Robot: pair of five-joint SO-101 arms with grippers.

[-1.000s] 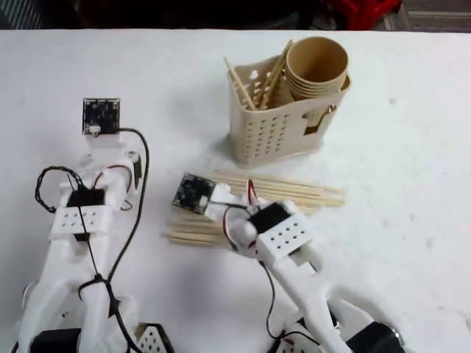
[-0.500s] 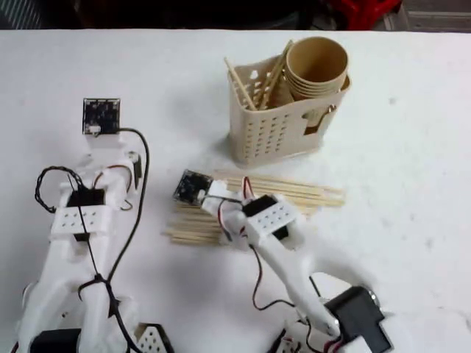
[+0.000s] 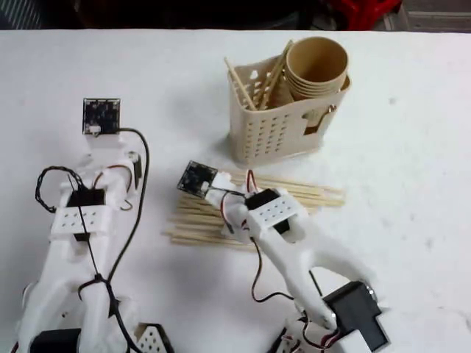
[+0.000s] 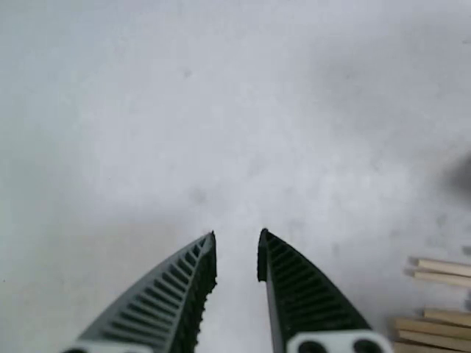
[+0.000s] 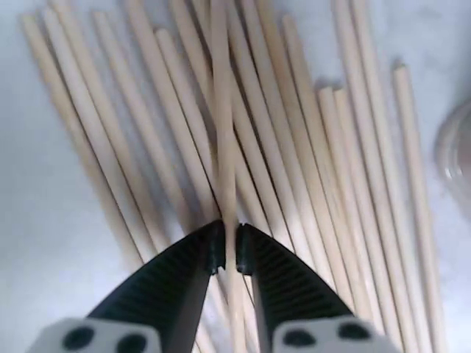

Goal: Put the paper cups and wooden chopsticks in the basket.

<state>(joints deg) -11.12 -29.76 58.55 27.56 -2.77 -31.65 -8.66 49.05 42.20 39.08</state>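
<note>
- Wooden chopsticks (image 3: pixel 199 224) lie piled on the tabletop (image 3: pixel 412 147); your right jaws grip one chopstick (image 5: pixel 223 110), lengthwise between them.
- Basket (image 3: pixel 268 136) stands beyond the pile.
- Left jaws slightly apart, empty.

No legible text, label, brand, number or sign, wooden chopsticks (image 5: pixel 257 147) at the right claw (image 5: pixel 229 251) unprinted, basket (image 3: pixel 268 136) beyond it plain, paper cups (image 3: pixel 318 66) unmarked.

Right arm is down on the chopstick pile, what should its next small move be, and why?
Probably lift straight up a little. The right gripper looks shut on one chopstick lying atop the pile, so raising it should free it for the basket.
</note>
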